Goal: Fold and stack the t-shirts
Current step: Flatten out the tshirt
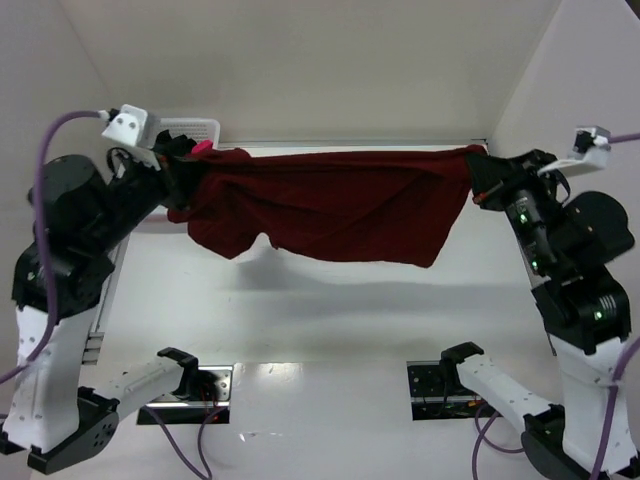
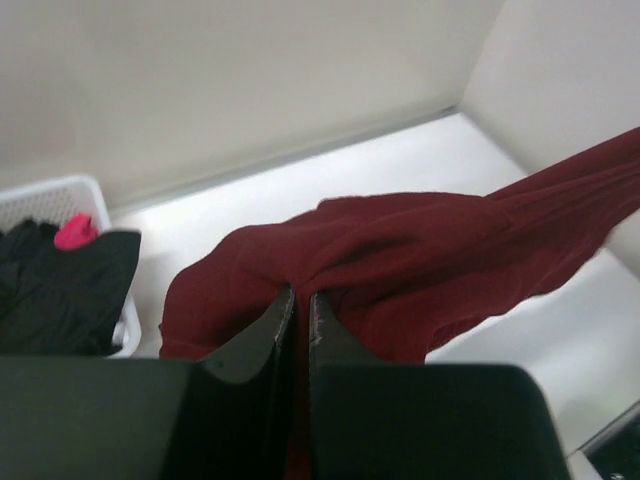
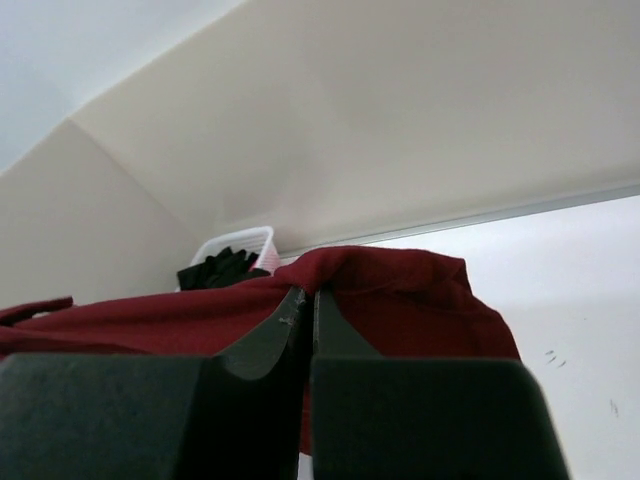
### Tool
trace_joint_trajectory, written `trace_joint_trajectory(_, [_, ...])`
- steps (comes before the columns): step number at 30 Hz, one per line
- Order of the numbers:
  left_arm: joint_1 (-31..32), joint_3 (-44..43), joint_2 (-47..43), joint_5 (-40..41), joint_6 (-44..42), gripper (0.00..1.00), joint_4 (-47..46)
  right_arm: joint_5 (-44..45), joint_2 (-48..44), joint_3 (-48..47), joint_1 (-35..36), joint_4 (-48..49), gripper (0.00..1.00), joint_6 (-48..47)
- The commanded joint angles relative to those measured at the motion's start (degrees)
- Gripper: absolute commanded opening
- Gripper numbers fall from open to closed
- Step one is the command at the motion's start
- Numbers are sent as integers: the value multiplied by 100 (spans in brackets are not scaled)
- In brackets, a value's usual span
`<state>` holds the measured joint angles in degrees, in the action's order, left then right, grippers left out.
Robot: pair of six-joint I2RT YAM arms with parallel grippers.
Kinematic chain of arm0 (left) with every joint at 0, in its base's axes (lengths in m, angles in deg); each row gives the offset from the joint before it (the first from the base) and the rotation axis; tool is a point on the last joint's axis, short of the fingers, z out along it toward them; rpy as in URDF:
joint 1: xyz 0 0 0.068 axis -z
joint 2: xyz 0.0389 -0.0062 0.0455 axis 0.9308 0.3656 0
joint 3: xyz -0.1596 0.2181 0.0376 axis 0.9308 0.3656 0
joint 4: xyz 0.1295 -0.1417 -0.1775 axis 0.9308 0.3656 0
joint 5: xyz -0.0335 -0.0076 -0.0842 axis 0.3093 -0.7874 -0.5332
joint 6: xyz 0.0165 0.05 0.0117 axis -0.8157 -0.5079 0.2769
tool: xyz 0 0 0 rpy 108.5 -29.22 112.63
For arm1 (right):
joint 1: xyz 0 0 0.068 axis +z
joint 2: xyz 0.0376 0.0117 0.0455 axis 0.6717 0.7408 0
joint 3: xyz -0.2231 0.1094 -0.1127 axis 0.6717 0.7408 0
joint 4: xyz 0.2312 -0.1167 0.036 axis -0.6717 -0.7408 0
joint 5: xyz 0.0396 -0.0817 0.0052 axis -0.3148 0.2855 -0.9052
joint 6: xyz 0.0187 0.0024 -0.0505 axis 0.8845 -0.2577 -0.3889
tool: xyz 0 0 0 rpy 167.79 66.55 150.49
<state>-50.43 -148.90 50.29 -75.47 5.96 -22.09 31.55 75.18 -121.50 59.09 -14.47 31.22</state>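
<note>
Maroon t-shirt strung in the air along the far edge of the tabletop, sagging mid-span, clear of the surface. Left pincer clamped narrow on one end near the far-left corner; right pincer clamped narrow on the other end near the far-right corner. Black t-shirt and a separate pink cloth bunched in white basket at far-left corner. No fold made, nothing stacked. Judged early: laying flat, folding both, stacking all left.
</note>
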Motion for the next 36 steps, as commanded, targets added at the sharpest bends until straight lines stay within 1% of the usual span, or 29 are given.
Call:
trace_joint_trajectory(1, [-82,-466,-250,160,-96,0,194,506,-236,-38,-71,-346,0,124])
trace_joint_trajectory(2, [-82,-466,-180,107,-95,0,316,506,-236,-38,-71,-416,0,125])
trace_joint_trajectory(5, [-82,85,242,2,45,0,283,559,36,479,-71,-409,0,352])
trace_joint_trajectory(6, [-82,296,461,-86,98,0,204,559,36,915,-71,-321,0,423])
trace_joint_trajectory(7, [-82,725,576,-165,98,0,125,620,97,1146,-71,-103,0,484])
trace_joint_trajectory(8, [-82,964,673,-384,177,0,-102,681,159,1383,-71,4,0,546])
trace_joint_trajectory(9, [-82,1201,865,-473,177,0,-243,760,220,1812,-123,75,0,625])
trace_joint_trajectory(11, [-82,1789,1086,-631,177,0,-613,761,466,2384,-229,268,0,678])
trace_joint_trajectory(13, [-82,1985,1507,-632,177,0,-763,622,598,2720,-440,470,0,678])
trace_joint_trajectory(17, [-82,2038,2351,-562,-15,0,-1044,620,966,3432,-643,1259,0,678])
trace_joint_trajectory(18, [-82,1960,2727,-501,-16,0,-1045,620,1081,3434,-712,1323,0,678])
trace_joint_trajectory(20, [-82,1688,3141,-439,-121,0,-1167,560,1327,3434,-713,1516,0,731])
trace_joint_trajectory(21, [-82,1583,3561,-439,-122,0,-1168,559,1581,3503,-713,1760,0,731])
trace_joint_trajectory(23, [-82,1319,3994,-316,-174,0,-1168,506,1872,3504,-713,2008,0,731])
trace_joint_trajectory(24, [-82,1039,4396,-263,-174,0,-1168,506,2213,3504,-713,2218,0,731])
trace_joint_trajectory(30, [-82,-8,5523,141,-463,0,-1115,541,3208,2942,-827,2738,0,845])
trace_joint_trajectory(31, [-82,-149,5647,211,-464,0,-1115,541,3522,2837,-905,2738,0,897])
trace_joint_trajectory(32, [-82,-472,5770,212,-464,2,-1054,541,3682,2618,-906,2738,0,898])
trace_joint_trajectory(34, [-134,-764,6148,212,-517,7,-922,541,3946,2441,-994,2738,0,898])
trace_joint_trajectory(35, [-134,-870,6254,151,-517,11,-922,541,4148,2336,-1046,2738,0,898])
trace_joint_trajectory(36, [-134,-992,6411,37,-517,35,-869,611,4219,2335,-1047,2738,0,950])
